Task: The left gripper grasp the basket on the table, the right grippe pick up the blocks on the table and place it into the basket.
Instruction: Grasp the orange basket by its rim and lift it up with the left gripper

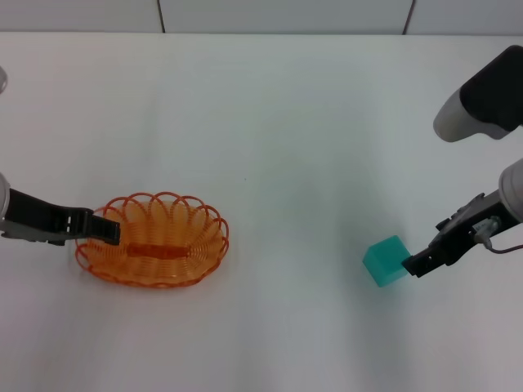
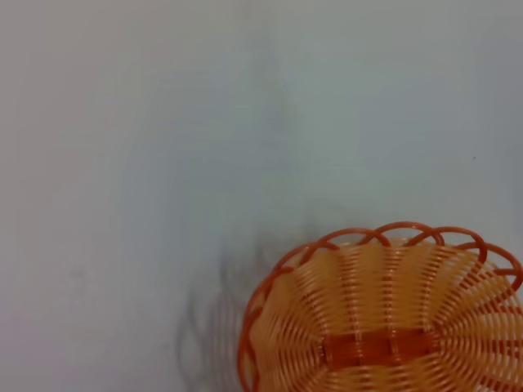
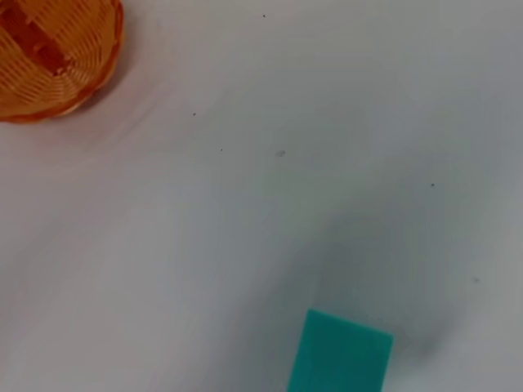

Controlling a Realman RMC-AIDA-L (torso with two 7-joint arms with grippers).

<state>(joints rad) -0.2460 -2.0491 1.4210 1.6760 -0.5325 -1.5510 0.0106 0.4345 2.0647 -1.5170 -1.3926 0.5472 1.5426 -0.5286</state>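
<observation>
The orange wire basket (image 1: pixel 163 245) sits on the white table (image 1: pixel 270 147) at the lower left, and it also shows in the left wrist view as the basket (image 2: pixel 384 310) and in the right wrist view as the basket (image 3: pixel 49 61). My left gripper (image 1: pixel 102 230) comes in from the left and is open above the basket's left rim. The teal-green block (image 1: pixel 386 260) lies at the lower right, and the block (image 3: pixel 339 355) is partly cut off in the right wrist view. My right gripper (image 1: pixel 414 265) has its tip above the block's right side.
The right arm's white-grey housing (image 1: pixel 482 102) hangs over the table's right edge. A wall seam runs along the table's far edge (image 1: pixel 261 33). Bare white tabletop lies between the basket and the block.
</observation>
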